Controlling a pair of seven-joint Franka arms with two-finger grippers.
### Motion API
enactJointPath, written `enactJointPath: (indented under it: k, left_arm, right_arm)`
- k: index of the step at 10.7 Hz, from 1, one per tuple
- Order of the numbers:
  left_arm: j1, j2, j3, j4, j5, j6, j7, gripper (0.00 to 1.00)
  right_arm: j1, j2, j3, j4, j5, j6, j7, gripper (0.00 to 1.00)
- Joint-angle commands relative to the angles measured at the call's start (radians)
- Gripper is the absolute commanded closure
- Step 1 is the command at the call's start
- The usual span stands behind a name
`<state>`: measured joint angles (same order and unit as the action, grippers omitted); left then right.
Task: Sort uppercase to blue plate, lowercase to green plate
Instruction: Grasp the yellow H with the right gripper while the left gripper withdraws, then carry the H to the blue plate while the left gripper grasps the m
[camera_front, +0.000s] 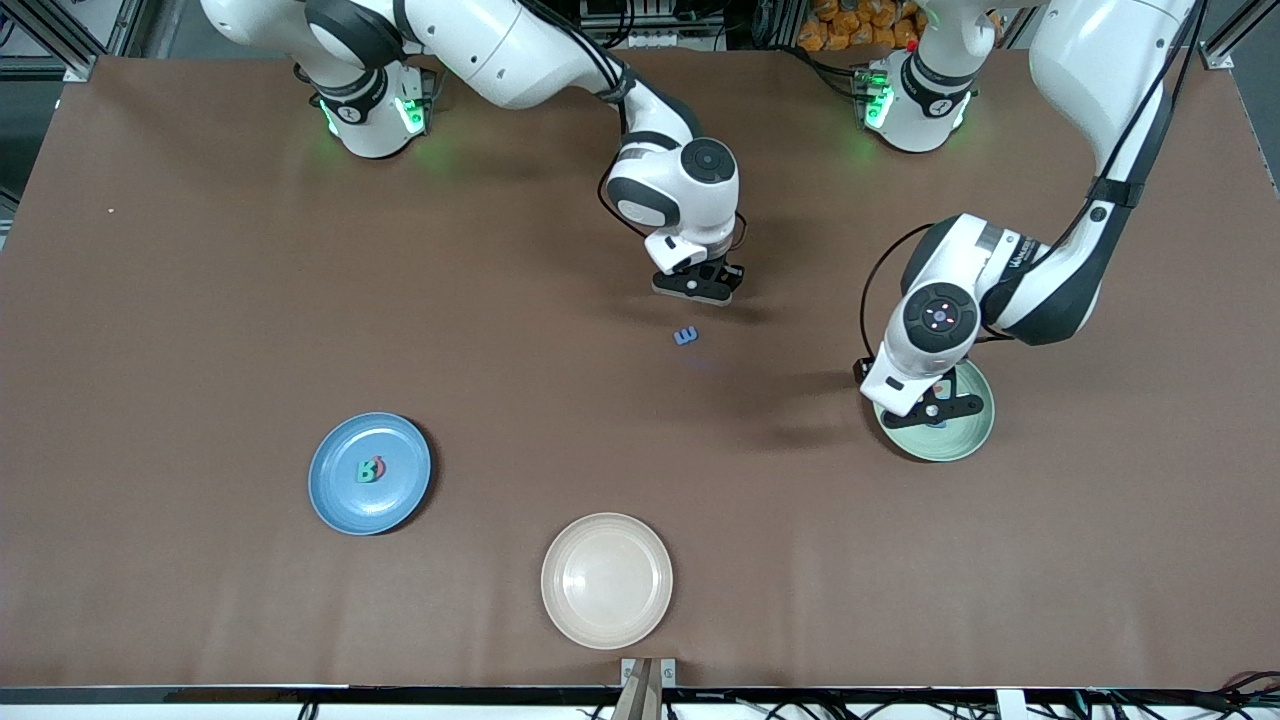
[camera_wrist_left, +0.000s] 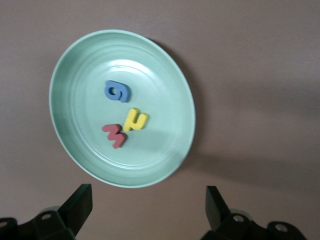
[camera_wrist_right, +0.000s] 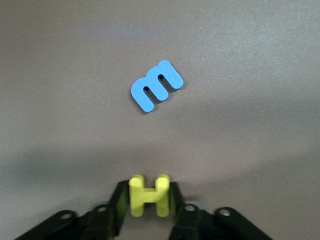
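My right gripper is shut on a yellow H, an uppercase letter held between its two fingers just above the table. In the front view this gripper is low over the table's middle. A blue lowercase m lies flat close by, a little nearer the front camera. My left gripper hangs open and empty over the edge of the green plate, which holds a blue rounded letter, a yellow letter and a red w. The blue plate holds a teal letter and a red letter.
A cream plate with nothing on it sits near the table's front edge. The green plate lies toward the left arm's end, the blue plate toward the right arm's end. Brown tabletop stretches between the plates.
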<state>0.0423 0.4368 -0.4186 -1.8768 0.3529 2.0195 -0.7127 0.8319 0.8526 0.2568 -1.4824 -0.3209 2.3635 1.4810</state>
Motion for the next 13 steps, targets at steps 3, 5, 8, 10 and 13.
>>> enactJointPath:
  k: [3,5,8,10,13]
  left_arm:
    - [-0.002,-0.015,-0.002,0.025,-0.160,-0.010,0.010,0.00]
    - [-0.007,-0.015,-0.018,0.037,-0.201,-0.007,-0.013,0.00]
    - [-0.016,-0.017,-0.020,0.038,-0.294,0.025,-0.039,0.00]
    - [-0.039,-0.017,-0.035,0.031,-0.304,0.070,-0.127,0.00]
    - [-0.125,-0.015,-0.042,0.022,-0.302,0.142,-0.327,0.00]
  right_arm:
    - [-0.005,-0.013,-0.008,0.019,-0.030,-0.007,0.006,1.00]
    - [-0.058,-0.078,-0.002,0.019,-0.011,-0.100,-0.063,1.00]
    - [-0.202,-0.223,-0.007,0.002,0.155,-0.248,-0.352,1.00]
    - [-0.340,-0.309,-0.008,-0.051,0.212,-0.302,-0.573,1.00]
    - [-0.485,-0.357,-0.107,-0.137,0.226,-0.303,-0.896,1.00]
